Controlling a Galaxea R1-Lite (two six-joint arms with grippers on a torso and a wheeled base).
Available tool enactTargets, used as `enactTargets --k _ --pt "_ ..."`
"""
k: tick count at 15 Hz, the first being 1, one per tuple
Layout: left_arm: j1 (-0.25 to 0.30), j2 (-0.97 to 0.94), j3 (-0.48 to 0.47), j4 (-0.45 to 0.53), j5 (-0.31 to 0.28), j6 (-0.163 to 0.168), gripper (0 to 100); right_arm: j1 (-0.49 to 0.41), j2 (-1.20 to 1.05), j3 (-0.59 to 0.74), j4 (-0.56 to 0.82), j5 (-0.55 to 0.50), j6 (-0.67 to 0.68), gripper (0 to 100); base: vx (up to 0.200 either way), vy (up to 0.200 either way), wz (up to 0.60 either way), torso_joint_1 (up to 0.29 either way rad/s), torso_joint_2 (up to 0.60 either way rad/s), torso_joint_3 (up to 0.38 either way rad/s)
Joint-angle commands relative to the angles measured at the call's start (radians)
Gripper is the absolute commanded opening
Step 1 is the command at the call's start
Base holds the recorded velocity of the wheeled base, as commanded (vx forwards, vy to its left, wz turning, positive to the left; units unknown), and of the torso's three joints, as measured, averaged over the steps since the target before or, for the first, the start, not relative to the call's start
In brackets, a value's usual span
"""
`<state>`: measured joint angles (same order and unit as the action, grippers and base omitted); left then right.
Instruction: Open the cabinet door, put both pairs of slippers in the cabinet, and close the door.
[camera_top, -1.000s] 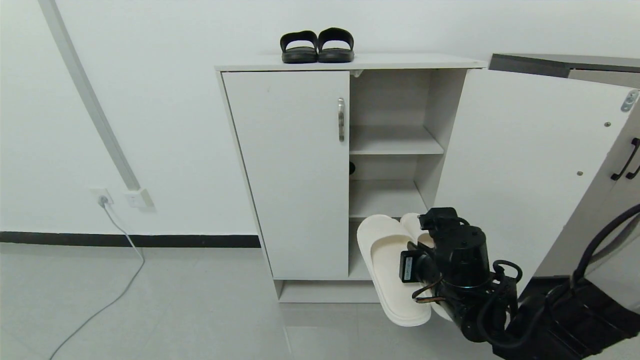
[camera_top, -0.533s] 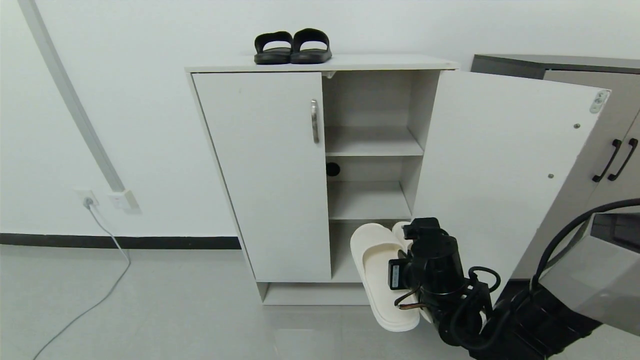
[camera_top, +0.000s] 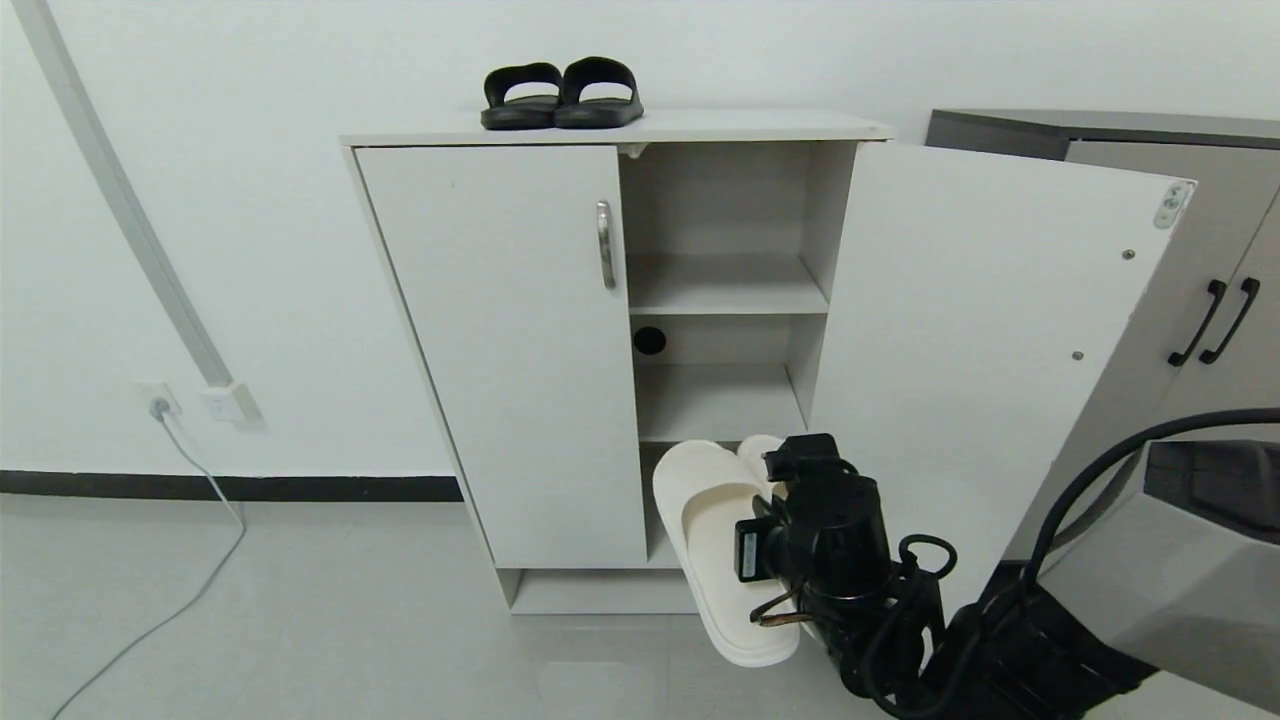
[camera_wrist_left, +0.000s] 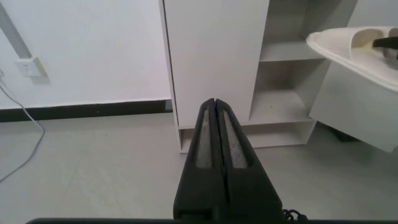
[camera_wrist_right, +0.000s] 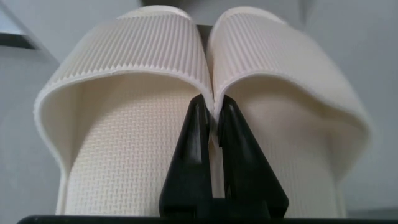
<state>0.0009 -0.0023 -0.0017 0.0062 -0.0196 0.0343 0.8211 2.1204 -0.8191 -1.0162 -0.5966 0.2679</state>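
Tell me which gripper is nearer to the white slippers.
Right. The right gripper clamps the white slippers by their inner edges; the left gripper, shut, hangs apart from them.

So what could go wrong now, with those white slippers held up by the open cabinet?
The white slippers are pinched only by their touching inner edges in the right arm's jaws, so one might slip free. They hang tilted in front of the lowest compartment, close to the closed door; they could catch its edge or the shelf above going in.
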Motion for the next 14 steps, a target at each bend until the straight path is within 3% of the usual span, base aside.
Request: enactTargets --k 1,8,14 --pt "0.001 0.002 0.0 0.0 0.0 0.001 0 0.007 0.046 -0.043 0.002 0.0 -0.004 0 0.0 0.0 0.0 0.0 0.0 0.0" --pt "0.001 0.002 0.0 0.0 0.0 0.001 0 0.016 0.158 -0.224 0.13 -0.017 -0.019 0 0.0 0.0 0.0 0.0 0.0 0.0" --pt "0.001 0.002 0.0 0.0 0.0 0.001 0 0.018 0.159 -0.224 0.136 -0.017 -0.016 0 0.0 0.0 0.0 0.0 0.0 -0.047"
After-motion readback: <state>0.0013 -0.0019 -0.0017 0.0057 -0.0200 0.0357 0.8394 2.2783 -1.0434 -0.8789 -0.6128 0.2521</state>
